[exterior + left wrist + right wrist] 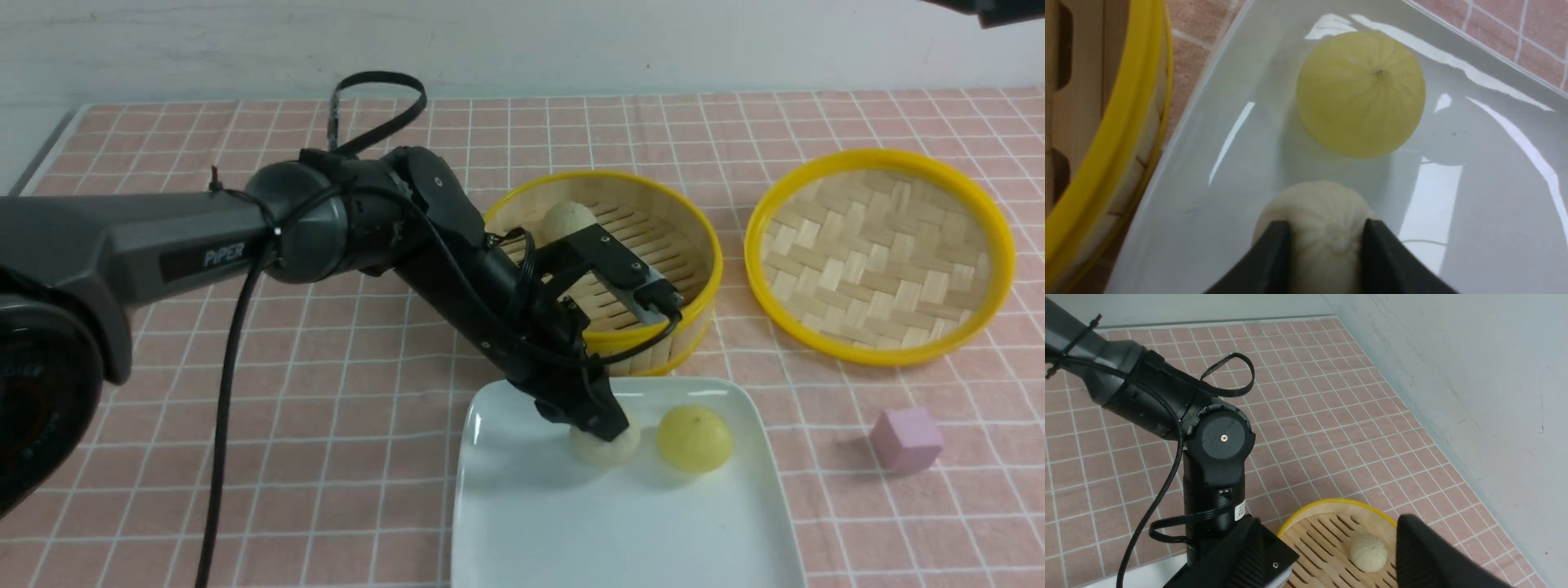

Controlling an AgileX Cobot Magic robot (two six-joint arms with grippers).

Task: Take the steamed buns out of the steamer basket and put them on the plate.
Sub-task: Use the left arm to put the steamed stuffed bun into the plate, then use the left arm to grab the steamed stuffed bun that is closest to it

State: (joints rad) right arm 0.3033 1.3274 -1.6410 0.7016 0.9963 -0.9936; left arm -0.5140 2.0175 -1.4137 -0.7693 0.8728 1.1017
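Observation:
My left gripper [602, 431] is partly open around a pale beige steamed bun [606, 447] that rests on the white square plate [571, 539]. In the left wrist view the fingers [1274, 253] are on both sides of this bun [1323, 212]. The yellow bun [694, 438] sits on the plate just to its right, a small gap away, and also shows in the left wrist view [1361, 94]. The other beige bun [569, 220] lies in the steamer basket [694, 245]. My right gripper [1331, 522] is open and empty, high above the basket [1306, 539] and that bun [1368, 552].
A shallow yellow-rimmed woven tray [880, 253] lies right of the basket. A small pink cube [906, 439] sits right of the plate. The left arm [326, 220] and its cable stretch across the checked cloth. A wall runs behind the table.

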